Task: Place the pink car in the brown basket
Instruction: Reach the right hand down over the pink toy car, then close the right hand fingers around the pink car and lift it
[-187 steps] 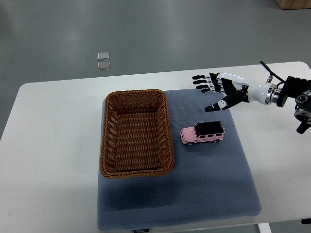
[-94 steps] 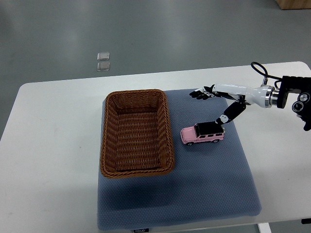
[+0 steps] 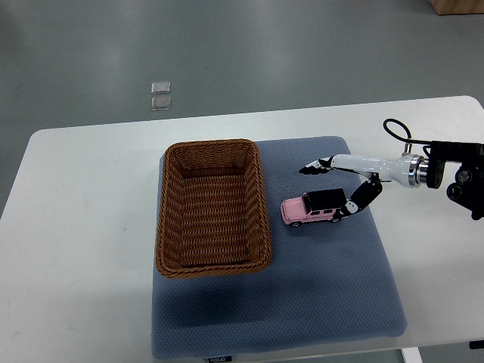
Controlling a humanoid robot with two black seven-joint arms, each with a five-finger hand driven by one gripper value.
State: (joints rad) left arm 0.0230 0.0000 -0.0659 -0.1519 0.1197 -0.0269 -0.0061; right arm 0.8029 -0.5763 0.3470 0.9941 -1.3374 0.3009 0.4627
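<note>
Pink is the colour of the one car (image 3: 315,207), which is seen on the blue mat (image 3: 318,295) near the middle of the desk (image 3: 76,249), just right of the one brown basket (image 3: 213,206) and outside it. One hand, the right hand (image 3: 340,185), is brought in from the desk's right edge; its fingers (image 3: 314,166) are spread above the car's roof while the thumb (image 3: 352,206) is bent down at the car's rear end, apparently touching it, so nothing is yet gripped. The left hand is not shown. The step in hand is judged to be the reach and closing on the car; the next move would call for a firm pinch across the body, then a lift and a carry leftward over the basket's rim. Two small clear squares (image 3: 160,96) are seen on the floor beyond the desk's far edge.
</note>
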